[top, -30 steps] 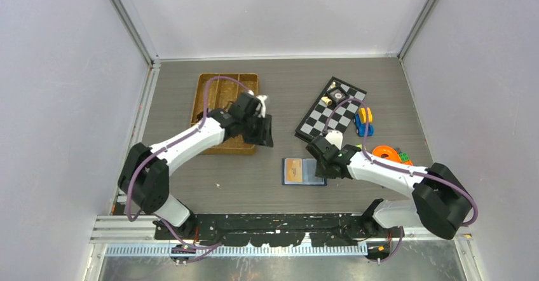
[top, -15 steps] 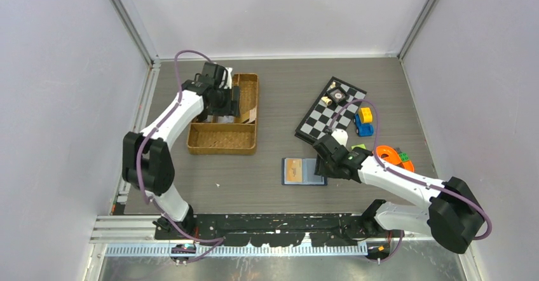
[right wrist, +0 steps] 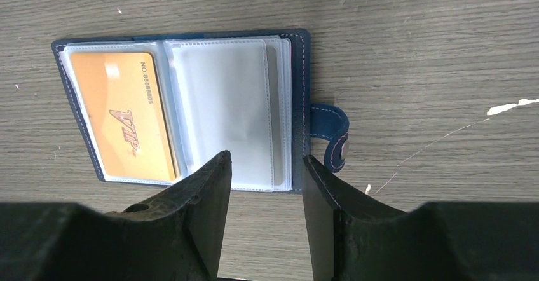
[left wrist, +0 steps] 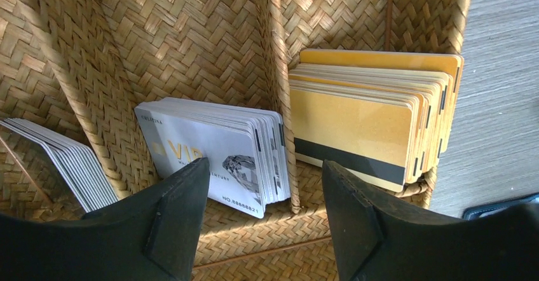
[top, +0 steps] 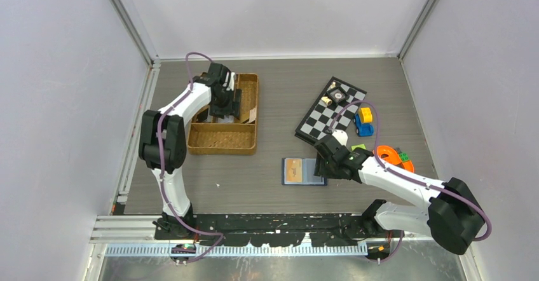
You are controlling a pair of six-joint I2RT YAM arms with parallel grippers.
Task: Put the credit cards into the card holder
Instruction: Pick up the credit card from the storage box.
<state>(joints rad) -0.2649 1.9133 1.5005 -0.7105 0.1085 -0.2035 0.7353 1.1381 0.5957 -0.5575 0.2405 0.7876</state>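
Left gripper [left wrist: 264, 185], jaws apart, hovers over tray [left wrist: 191, 39] of credit cards [left wrist: 356, 128].

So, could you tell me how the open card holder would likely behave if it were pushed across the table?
The card holder lies flat and thin, so it would probably slide rather than tip. Its clear sleeves look soft and glossy, likely floppy and slippery to pinch. The snap tab sticks out sideways and may catch.
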